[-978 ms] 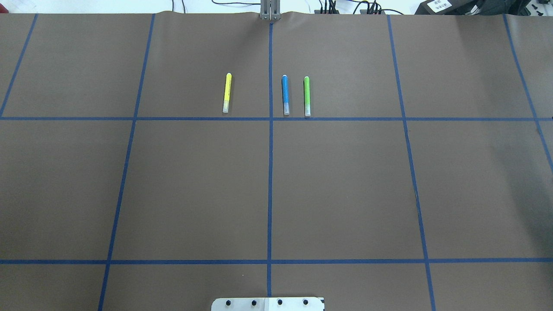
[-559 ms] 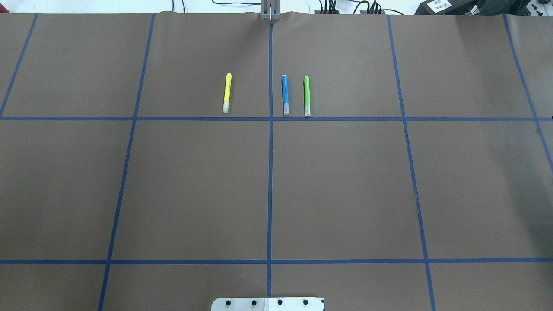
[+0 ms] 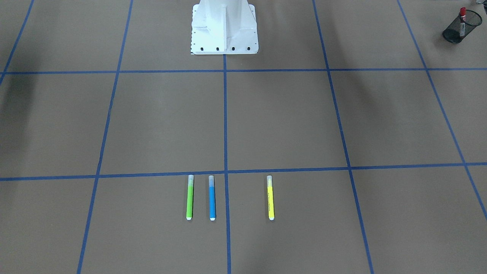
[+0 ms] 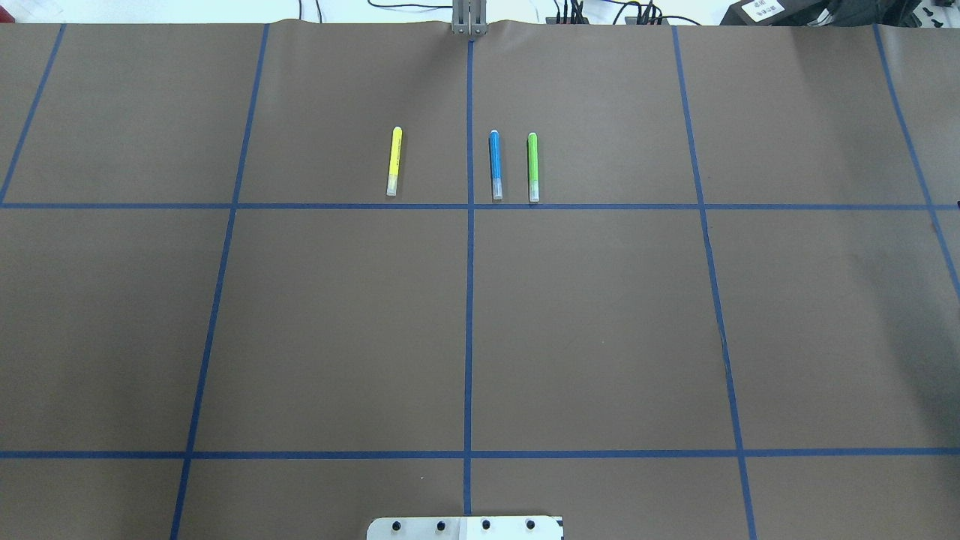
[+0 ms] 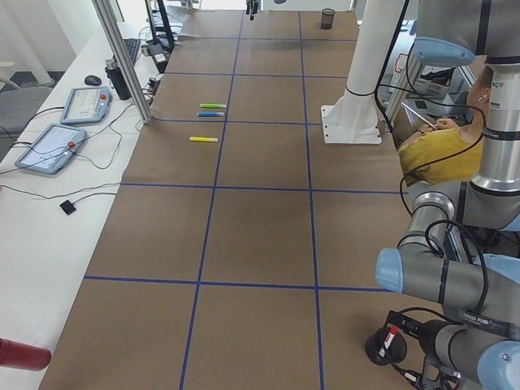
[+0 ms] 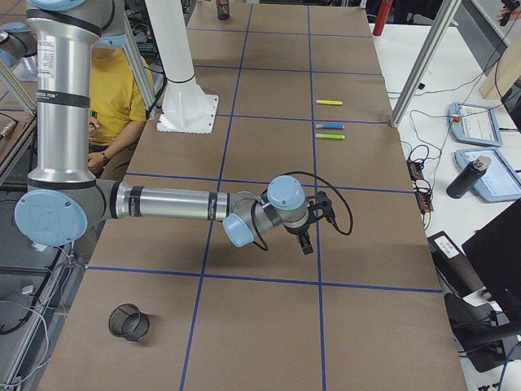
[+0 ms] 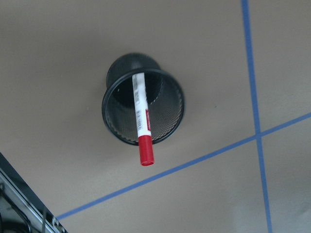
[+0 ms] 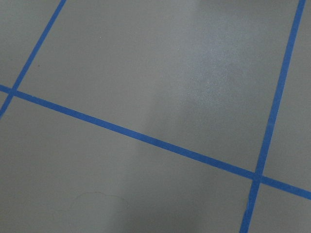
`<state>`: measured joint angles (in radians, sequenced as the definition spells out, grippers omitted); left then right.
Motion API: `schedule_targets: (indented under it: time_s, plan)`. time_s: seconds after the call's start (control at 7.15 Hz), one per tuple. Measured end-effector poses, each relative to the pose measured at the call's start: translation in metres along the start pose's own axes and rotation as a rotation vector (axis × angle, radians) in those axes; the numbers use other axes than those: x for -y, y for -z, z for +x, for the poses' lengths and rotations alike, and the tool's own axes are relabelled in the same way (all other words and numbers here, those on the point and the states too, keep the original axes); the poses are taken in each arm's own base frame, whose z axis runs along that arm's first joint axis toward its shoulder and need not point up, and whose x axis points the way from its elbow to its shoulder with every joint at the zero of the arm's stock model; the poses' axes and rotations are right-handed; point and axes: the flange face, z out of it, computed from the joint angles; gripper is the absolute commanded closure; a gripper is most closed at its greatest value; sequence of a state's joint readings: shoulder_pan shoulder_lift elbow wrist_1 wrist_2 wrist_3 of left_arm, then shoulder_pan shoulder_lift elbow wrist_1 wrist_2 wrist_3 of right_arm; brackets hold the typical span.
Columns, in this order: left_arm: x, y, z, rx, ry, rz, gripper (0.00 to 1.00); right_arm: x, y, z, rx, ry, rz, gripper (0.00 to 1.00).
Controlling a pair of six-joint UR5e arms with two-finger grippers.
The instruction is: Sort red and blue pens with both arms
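Note:
The blue pen lies flat on the brown table, just right of the centre tape line in the top view. The red marker stands tilted in a black mesh cup, red cap leaning over the rim; this cup sits at the table's left end. My left arm hovers beside that cup; its gripper is cut off at the frame edge. My right gripper hangs low over bare table, far from the pens; it is open.
A lime-green pen lies next to the blue one and a yellow pen left of the centre line. An empty mesh cup stands at the right end. The white pedestal and a seated person are behind.

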<state>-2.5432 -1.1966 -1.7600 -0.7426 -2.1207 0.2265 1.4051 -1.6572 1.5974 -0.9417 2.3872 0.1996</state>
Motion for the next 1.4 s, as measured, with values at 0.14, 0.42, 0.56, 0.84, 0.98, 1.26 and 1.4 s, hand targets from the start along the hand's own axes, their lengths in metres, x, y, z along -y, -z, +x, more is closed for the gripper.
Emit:
schedule_targets:
  time_s: [0.14,0.42,0.56,0.84,0.98,1.26,1.4]
  plan:
    - [0.016,0.012,0.037,0.058,-0.123,0.072,0.00,-0.001,-0.001,0.001,0.002,-0.003,-0.002,0.00]
    - [0.042,0.020,0.122,0.180,-0.408,0.175,0.00,-0.001,-0.001,0.001,0.005,-0.008,-0.004,0.00]
    - [0.047,0.019,0.170,0.247,-0.573,0.220,0.00,0.000,-0.001,0.000,0.007,-0.012,-0.003,0.00]
    - [0.042,0.008,0.269,0.329,-0.848,0.256,0.00,0.004,0.001,-0.005,0.011,-0.010,0.004,0.00]
    - [0.036,-0.002,0.317,0.323,-0.941,0.244,0.00,0.010,0.000,-0.013,0.018,-0.018,0.007,0.00]
    - [0.020,-0.018,0.391,0.280,-1.021,0.221,0.00,0.055,-0.018,-0.074,0.057,-0.108,0.006,0.00]
    - [0.014,-0.022,0.408,0.256,-1.040,0.221,0.00,0.087,-0.037,-0.120,0.063,-0.159,0.004,0.00]
